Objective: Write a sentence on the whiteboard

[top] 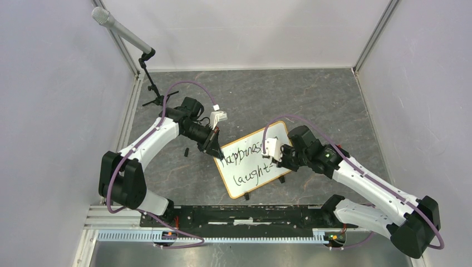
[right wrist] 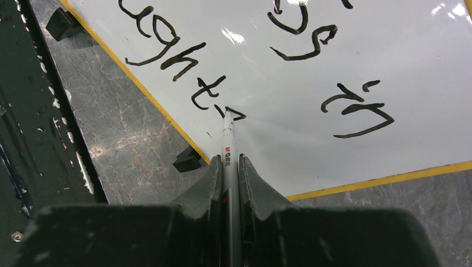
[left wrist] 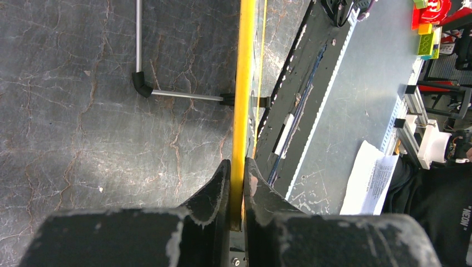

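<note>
The whiteboard [top: 253, 161] lies tilted on the dark table, with a thin yellowish frame. Dark handwriting [top: 245, 154] shows "Happiness" above and "laught" below; the right wrist view shows "ught" [right wrist: 167, 53], part of "ss" and "in" [right wrist: 356, 105]. My left gripper [top: 212, 140] is shut on the board's left edge, seen edge-on as a yellow strip [left wrist: 242, 111]. My right gripper [top: 276, 157] is shut on a grey-white marker [right wrist: 229, 144]. The marker's tip touches the board at a fresh stroke after the "t" [right wrist: 231, 113].
A black clip foot [right wrist: 187, 160] sits at the board's near edge, another foot [top: 246, 195] shows from above. A small black piece [top: 186, 152] lies left of the board. A microphone stand [top: 150, 83] is at the back left. The black mounting rail [top: 245, 216] runs along the near edge.
</note>
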### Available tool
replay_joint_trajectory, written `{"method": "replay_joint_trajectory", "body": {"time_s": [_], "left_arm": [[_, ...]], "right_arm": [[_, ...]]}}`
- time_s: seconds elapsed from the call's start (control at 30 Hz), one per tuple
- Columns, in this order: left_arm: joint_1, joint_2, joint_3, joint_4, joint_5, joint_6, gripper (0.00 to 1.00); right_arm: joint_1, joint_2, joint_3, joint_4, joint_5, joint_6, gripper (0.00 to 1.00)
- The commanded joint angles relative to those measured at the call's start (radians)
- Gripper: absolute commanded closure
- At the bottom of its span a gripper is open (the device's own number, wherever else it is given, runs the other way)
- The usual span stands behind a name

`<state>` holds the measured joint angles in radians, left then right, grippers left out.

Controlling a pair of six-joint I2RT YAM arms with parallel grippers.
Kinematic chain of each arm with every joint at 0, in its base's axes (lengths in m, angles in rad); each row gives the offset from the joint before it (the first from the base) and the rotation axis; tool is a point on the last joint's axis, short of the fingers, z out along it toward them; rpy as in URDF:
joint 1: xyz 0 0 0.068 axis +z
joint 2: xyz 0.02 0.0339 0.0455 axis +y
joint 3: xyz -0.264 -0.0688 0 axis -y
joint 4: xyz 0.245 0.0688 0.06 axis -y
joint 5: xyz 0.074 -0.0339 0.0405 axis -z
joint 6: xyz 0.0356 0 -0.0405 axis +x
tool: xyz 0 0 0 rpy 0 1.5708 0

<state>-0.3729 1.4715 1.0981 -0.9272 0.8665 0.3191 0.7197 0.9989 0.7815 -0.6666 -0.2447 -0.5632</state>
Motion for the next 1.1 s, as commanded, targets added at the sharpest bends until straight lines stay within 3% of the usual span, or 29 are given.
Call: {"method": "replay_joint_trajectory", "body": {"time_s": [0.0,0.37,0.7,1.07], "left_arm": [[-0.015,0.012,-0.037,-0.007,-0.147,0.001,0.98],[-0.016,0.011,-0.037,-0.008,-0.147,0.003,0.98],[-0.015,0.014,-0.037,-0.009,-0.147,0.001,0.98],[-0.017,0.009,-0.037,-0.007,-0.147,0.003,0.98]], "right_arm": [[-0.003,0.011,0.01,0.046,-0.021,-0.01,1.0],[-0.003,-0.009,-0.052,0.039,0.017,-0.037,1.0],[-0.005,-0.032,-0.018,-0.002,0.091,-0.043,1.0],[-0.005,-0.064,0.059,-0.042,0.053,-0.031,1.0]]}}
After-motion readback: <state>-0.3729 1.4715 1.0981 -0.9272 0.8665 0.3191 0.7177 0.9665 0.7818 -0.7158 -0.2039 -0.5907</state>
